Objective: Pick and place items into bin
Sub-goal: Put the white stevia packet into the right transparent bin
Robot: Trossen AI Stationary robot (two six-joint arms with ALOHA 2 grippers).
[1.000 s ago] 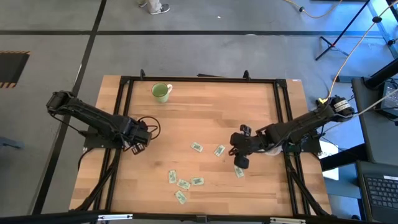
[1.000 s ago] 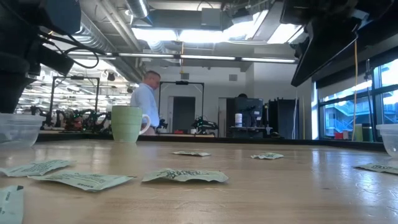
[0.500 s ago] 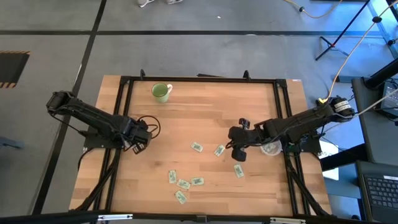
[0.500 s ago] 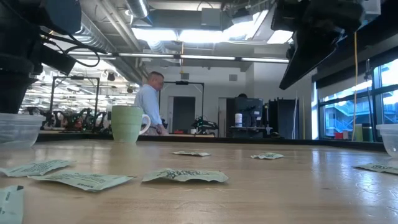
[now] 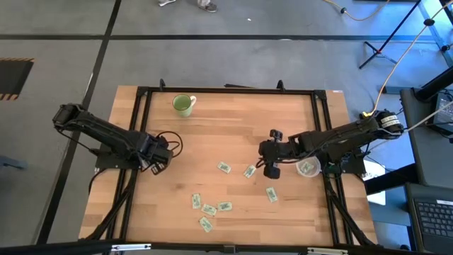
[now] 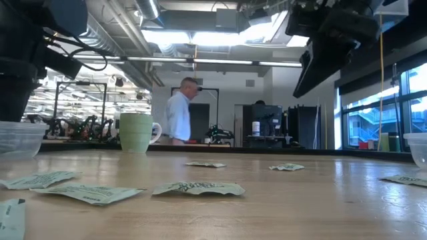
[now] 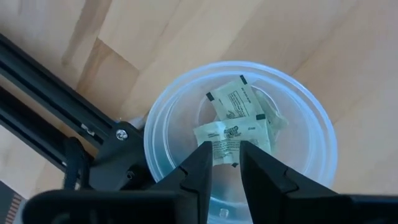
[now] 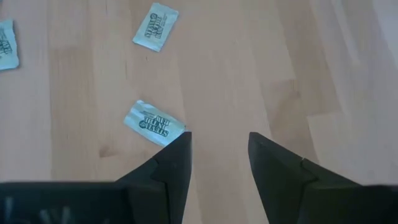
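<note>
Several small light green and white packets lie flat on the wooden table, among them one [image 5: 249, 171] beside my right gripper and one [image 5: 272, 194] nearer the near edge. My right gripper [image 5: 270, 170] hovers open and empty above the table. In its wrist view [image 8: 217, 137] a packet [image 8: 154, 123] lies just off one fingertip. My left gripper [image 5: 159, 152] waits at the table's left side over a clear round bin [image 7: 168, 118]. Its fingers [image 7: 226, 146] stand a narrow gap apart above packets [image 7: 235, 134] lying in that bin.
A light green mug [image 5: 183, 105] stands near the far left corner. A second clear bin [image 5: 307, 168] sits by the right rail under the right arm. Black frame rails [image 5: 226, 91] run around the table. A person [image 6: 179, 119] walks in the room beyond the far edge.
My right gripper has moved from above the packet near the near edge toward the far edge and a little left, staying open. That packet still lies where it was. The person in the room has walked to the right.
</note>
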